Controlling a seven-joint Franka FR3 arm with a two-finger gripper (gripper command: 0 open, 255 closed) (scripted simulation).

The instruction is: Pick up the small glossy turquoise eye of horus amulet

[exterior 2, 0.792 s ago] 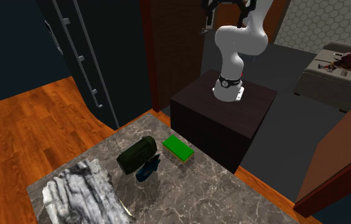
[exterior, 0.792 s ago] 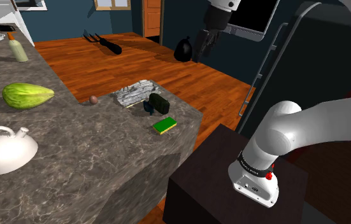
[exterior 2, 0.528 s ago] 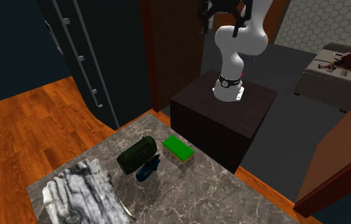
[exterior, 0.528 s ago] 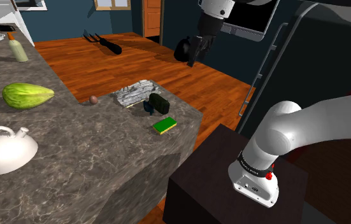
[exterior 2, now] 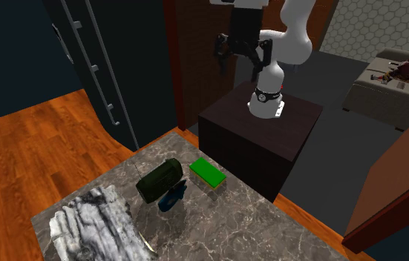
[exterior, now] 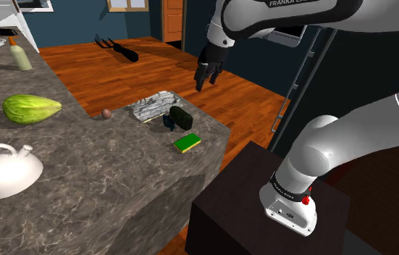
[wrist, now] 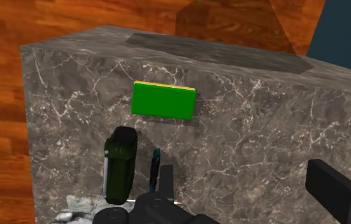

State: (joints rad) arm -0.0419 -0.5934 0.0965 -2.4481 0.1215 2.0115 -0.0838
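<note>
The amulet (exterior: 166, 122) is a small, thin, dark turquoise piece on the grey marble counter (exterior: 103, 174), right beside a dark green box (exterior: 180, 116). From the second exterior view the amulet (exterior 2: 171, 199) lies just in front of that box (exterior 2: 159, 179). My gripper (exterior: 205, 75) hangs in the air above the wooden floor, beyond the counter's corner and well above the amulet. Its fingers stand apart in the second exterior view, gripper (exterior 2: 237, 63) open and empty. In the wrist view the amulet (wrist: 155, 165) shows edge-on by one fingertip of the gripper (wrist: 241, 179).
A green sponge (exterior: 187, 143) lies near the counter corner, close to the amulet. A crumpled grey cloth (exterior: 150, 106) sits behind the box. Farther along are a small brown ball (exterior: 106, 113), a green melon (exterior: 31, 109) and a white kettle (exterior: 3, 171). The dark stand (exterior: 255, 210) is beside the counter.
The arm has swung down and toward the shoulder view's left. The gripper has dropped from near the top edge to a lower spot closer to the counter. The fingers stay apart.
</note>
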